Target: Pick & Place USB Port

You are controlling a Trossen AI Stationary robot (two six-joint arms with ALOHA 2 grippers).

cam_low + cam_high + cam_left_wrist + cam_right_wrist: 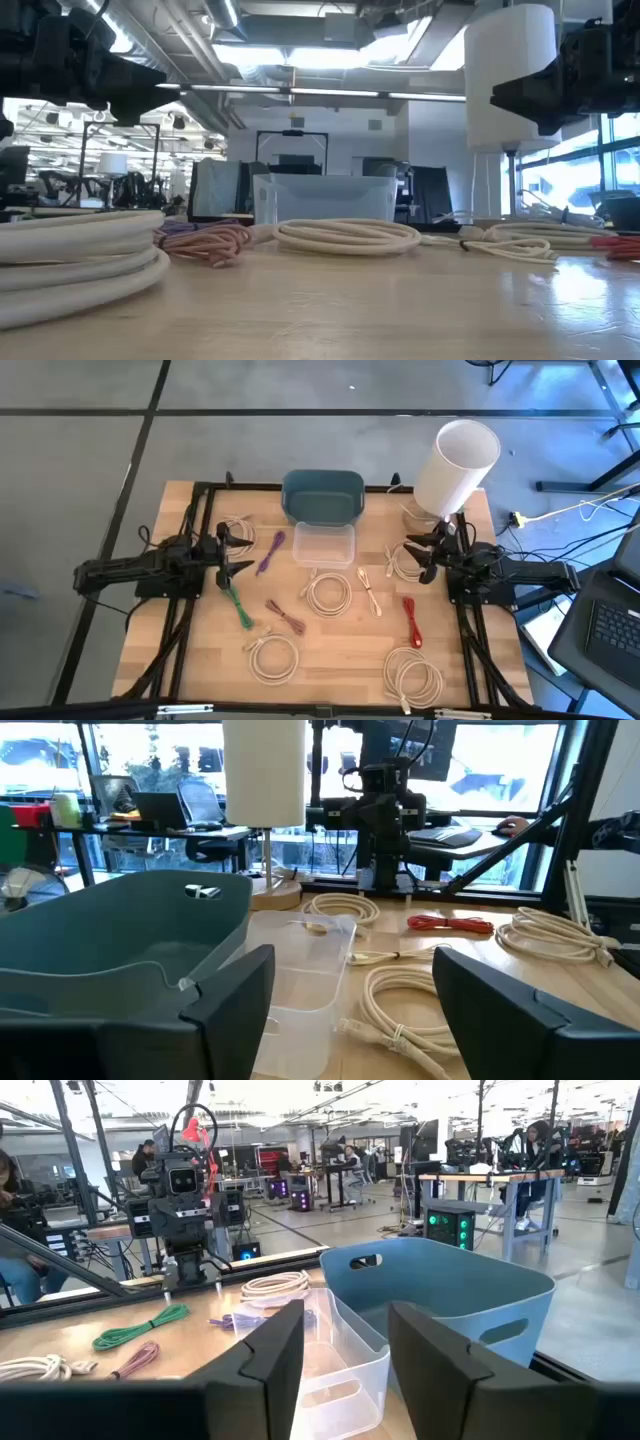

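High view: left gripper (240,551) and right gripper (415,557) both hang at the table's (340,660) side edges, fingers apart and empty, while the cables lie scattered between them: white coils (329,594), a red cable (411,621), a green cable (238,606), a purple cable (270,552). Clear bin (324,545) and teal bin (322,495) sit at the far middle. Risk, as I judge it: the cables lie close together, so a grasp may catch a neighbouring loop, and a limp coil may drape over a bin rim instead of dropping in.
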